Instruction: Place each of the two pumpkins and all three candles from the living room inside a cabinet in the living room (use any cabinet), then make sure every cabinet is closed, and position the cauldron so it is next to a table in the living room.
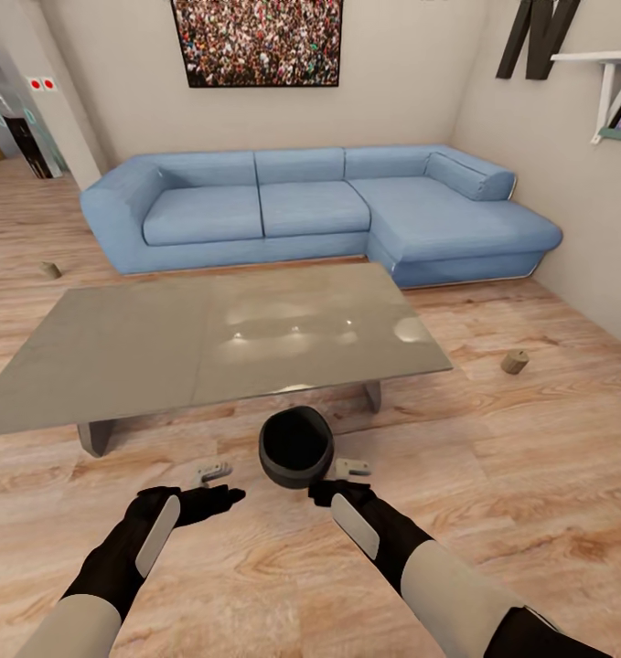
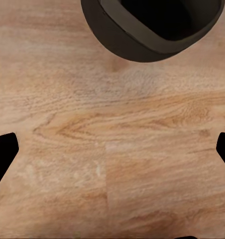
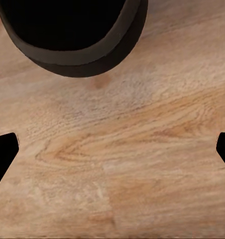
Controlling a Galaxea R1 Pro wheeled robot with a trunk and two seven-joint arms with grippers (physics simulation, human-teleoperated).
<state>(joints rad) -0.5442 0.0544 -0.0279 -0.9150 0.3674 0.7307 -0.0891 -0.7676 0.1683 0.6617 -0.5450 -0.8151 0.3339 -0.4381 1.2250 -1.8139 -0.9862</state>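
Observation:
The black cauldron (image 1: 296, 446) stands upright and empty on the wood floor, just in front of the grey low table (image 1: 209, 338). My left gripper (image 1: 215, 474) hangs open to its left and my right gripper (image 1: 351, 470) open to its right, neither touching it. Both wrist views look down at the floor, with the cauldron's wall (image 2: 123, 41) (image 3: 80, 62) just beyond the spread fingertips (image 2: 4, 152) (image 3: 4, 152). One tan candle (image 1: 49, 270) lies on the floor left of the table, another candle (image 1: 514, 361) to its right. The pumpkins and the cabinet are out of view.
A blue corner sofa (image 1: 319, 210) runs along the back wall behind the table. A white wall shelf (image 1: 607, 82) hangs at the upper right. A doorway opens at the far left. Open floor lies right of the table around the candle.

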